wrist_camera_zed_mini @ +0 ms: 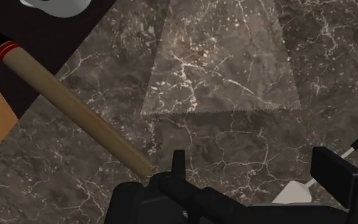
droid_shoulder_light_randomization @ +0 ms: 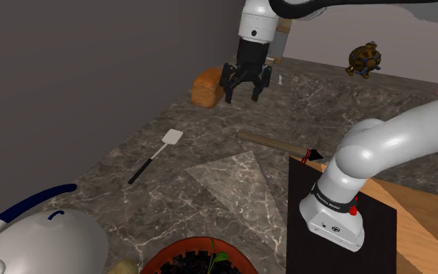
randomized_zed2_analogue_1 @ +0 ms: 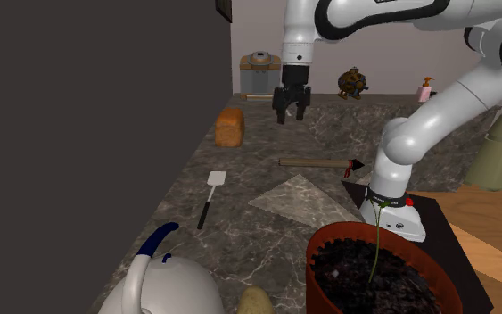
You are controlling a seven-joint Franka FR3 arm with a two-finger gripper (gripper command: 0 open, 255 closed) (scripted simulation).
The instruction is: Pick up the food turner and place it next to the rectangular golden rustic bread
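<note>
My end effector (droid_shoulder_light_randomization: 243, 96) hangs above the counter (droid_shoulder_light_randomization: 170, 210) with its fingers spread apart and nothing between them, so it is released. In the shoulder view it stands at the far side, just right of the bread (droid_shoulder_light_randomization: 205, 86), which is the goal and not the thing to fetch. The food turner (droid_shoulder_light_randomization: 155, 157) lies flat on the counter, nearer and more to the shoulder view's left, well apart from the bread. Its white blade points to the far side and its dark handle to the near side. A wooden-handled tool (droid_shoulder_light_randomization: 275, 142) lies to its right. I judge that the grasp is not yet begun. The handle is thin and lies low, so I must come down exactly over it.
</note>
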